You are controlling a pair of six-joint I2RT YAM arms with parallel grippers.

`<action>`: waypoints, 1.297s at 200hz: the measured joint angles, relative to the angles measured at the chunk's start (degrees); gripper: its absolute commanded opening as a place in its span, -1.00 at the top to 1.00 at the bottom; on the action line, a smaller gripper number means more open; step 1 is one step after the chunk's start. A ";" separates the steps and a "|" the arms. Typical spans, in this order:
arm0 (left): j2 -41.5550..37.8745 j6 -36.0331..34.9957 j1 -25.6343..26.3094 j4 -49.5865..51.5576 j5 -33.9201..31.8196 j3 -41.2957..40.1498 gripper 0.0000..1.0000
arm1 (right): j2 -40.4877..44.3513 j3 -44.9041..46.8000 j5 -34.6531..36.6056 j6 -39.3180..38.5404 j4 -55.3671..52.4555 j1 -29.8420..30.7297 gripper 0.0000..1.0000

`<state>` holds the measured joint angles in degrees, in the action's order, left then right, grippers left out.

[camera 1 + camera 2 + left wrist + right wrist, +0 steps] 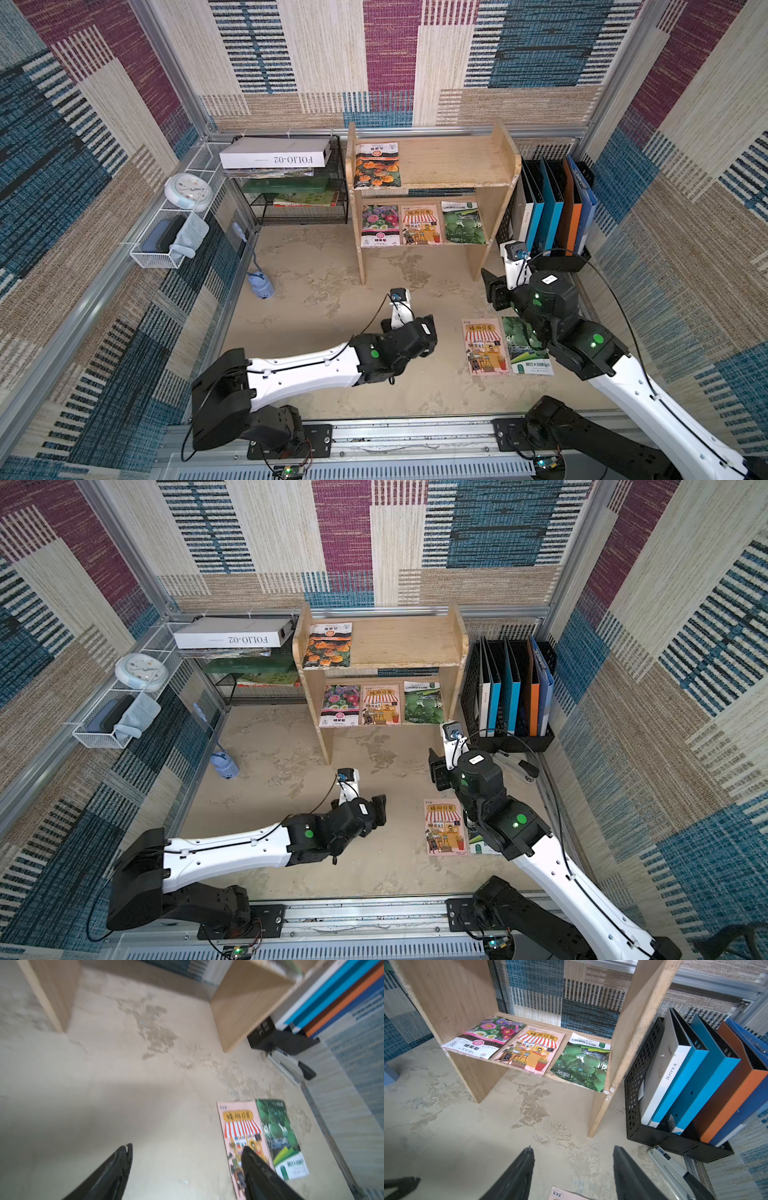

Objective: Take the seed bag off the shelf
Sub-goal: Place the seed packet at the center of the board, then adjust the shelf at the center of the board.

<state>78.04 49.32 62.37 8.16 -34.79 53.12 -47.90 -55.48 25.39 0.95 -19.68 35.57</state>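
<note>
The light wooden shelf (453, 162) stands at the back of the table. An orange-flower seed bag (377, 165) lies on its upper tier. Its lower tier (529, 1073) carries a pink-flower bag (483, 1035), a shop-front bag (532, 1049) and a green melon bag (583, 1064). Two more bags, a shop-front one (484, 347) and a green one (280, 1136), lie flat on the table at front right. My left gripper (188, 1149) hovers open and empty just left of them. My right gripper (573, 1149) is open and empty in front of the shelf's right leg.
A black wire-mesh rack (299, 208) with a white FOLIO-02 box (274, 153) stands left of the shelf. A black perforated file holder (639, 1076) with binders stands to its right, with a stapler (675, 1169) in front. A white wire basket (158, 253) and a clock (189, 191) hang on the left wall.
</note>
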 measured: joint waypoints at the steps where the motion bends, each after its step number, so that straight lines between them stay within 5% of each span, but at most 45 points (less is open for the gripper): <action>1: -0.22 -0.26 -0.33 0.00 0.02 -0.07 -0.72 | -0.07 0.00 0.00 0.00 0.13 -0.13 -0.30; 36: -6.54 -10.80 -12.79 -1.25 4.20 -1.16 -0.73 | -1.77 -0.63 -6.19 0.11 5.22 -9.68 -0.32; 95: -6.67 -23.47 -21.64 -2.51 9.49 4.42 -0.75 | -8.02 -1.64 -23.17 0.83 13.18 -24.37 -0.32; 150: -7.04 -28.37 -25.97 -1.77 9.81 7.78 -0.77 | -13.31 -3.48 -31.76 -0.33 18.86 -26.86 -0.31; 259: 1.51 -37.70 -34.53 -7.76 13.73 14.97 -0.79 | -21.51 -6.10 -32.50 -4.04 29.51 -29.09 -0.22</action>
<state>79.55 11.62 27.83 0.40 -21.06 68.10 -69.41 -61.58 -7.11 -3.09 9.82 6.48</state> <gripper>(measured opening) 0.896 0.621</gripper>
